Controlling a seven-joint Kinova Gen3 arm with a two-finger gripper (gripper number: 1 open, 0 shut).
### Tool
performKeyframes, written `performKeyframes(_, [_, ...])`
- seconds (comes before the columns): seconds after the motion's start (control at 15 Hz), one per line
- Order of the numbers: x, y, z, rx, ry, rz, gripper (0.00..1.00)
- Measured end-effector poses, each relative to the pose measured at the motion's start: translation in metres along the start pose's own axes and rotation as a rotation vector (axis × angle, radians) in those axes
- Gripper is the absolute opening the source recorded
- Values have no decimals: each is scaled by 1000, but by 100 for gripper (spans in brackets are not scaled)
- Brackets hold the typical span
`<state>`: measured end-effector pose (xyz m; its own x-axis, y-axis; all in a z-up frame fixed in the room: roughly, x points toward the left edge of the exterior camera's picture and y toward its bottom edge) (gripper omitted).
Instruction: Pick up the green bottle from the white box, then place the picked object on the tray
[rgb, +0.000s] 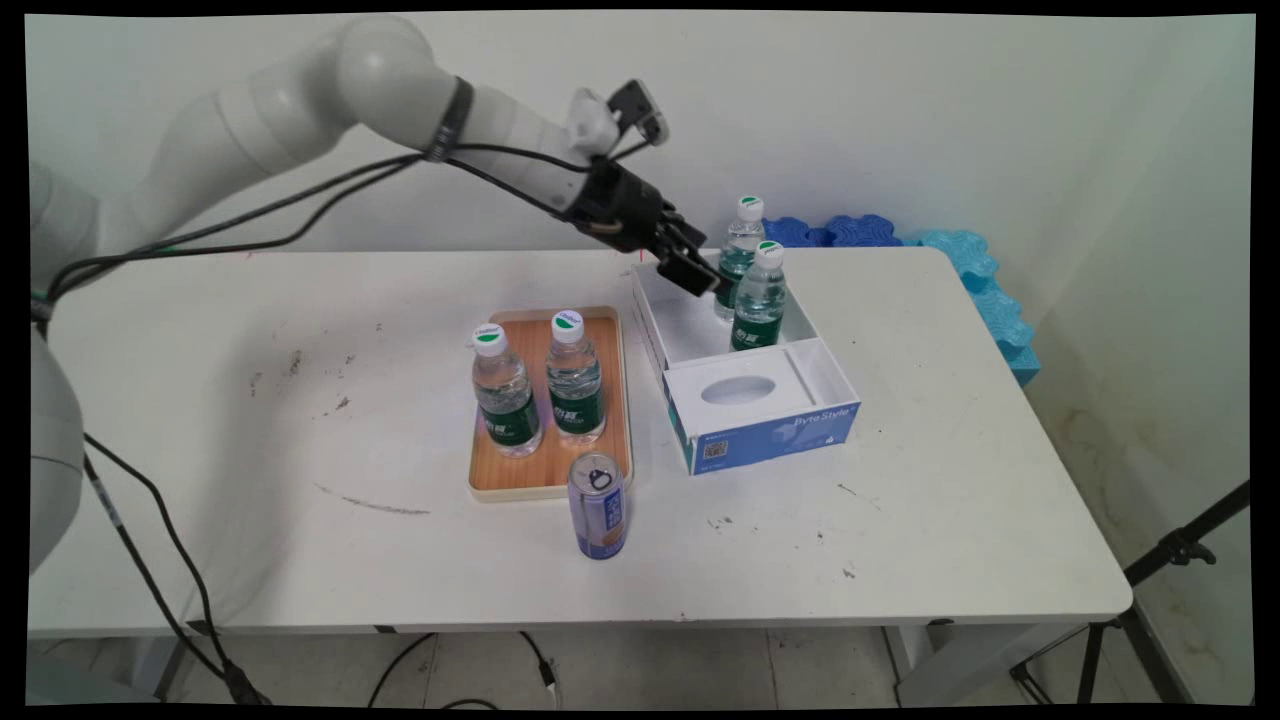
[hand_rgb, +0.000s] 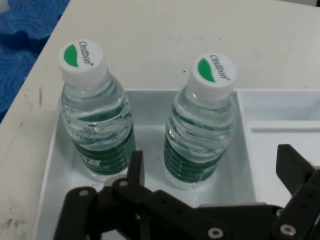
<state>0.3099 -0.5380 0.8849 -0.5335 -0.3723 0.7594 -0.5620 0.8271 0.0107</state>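
My black gripper (rgb: 700, 275) hangs open over the far left part of a white and blue box (rgb: 655, 335), holding nothing. Two green-labelled water bottles stand upright in the box's far end. In the hand view the nearer bottle (hand_rgb: 202, 125) stands just ahead between my fingers, untouched, with the farther bottle (hand_rgb: 95, 120) to its left; the box wall (hand_rgb: 54, 165) runs beside them. In the main view the gripper is just left of the nearer bottle (rgb: 760, 300) and the farther bottle (rgb: 742, 240).
Left of the box a wooden tray (rgb: 612, 400) carries two more water bottles (rgb: 505, 395) (rgb: 575, 385). A purple can (rgb: 598, 510) stands in front of the tray. Blue foam pieces (rgb: 985, 290) lie at the table's far right corner.
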Motion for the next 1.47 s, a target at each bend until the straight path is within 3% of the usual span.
performKeyframes(0.47, [0, -2, 45, 6, -17, -43, 100])
performKeyframes(1.0, [1, -2, 75, -3, -9, -70, 100])
performKeyframes(1.07, [1, -2, 77, -5, -7, -70, 0])
performKeyframes(1.47, [1, 2, 83, -19, 6, -55, 0])
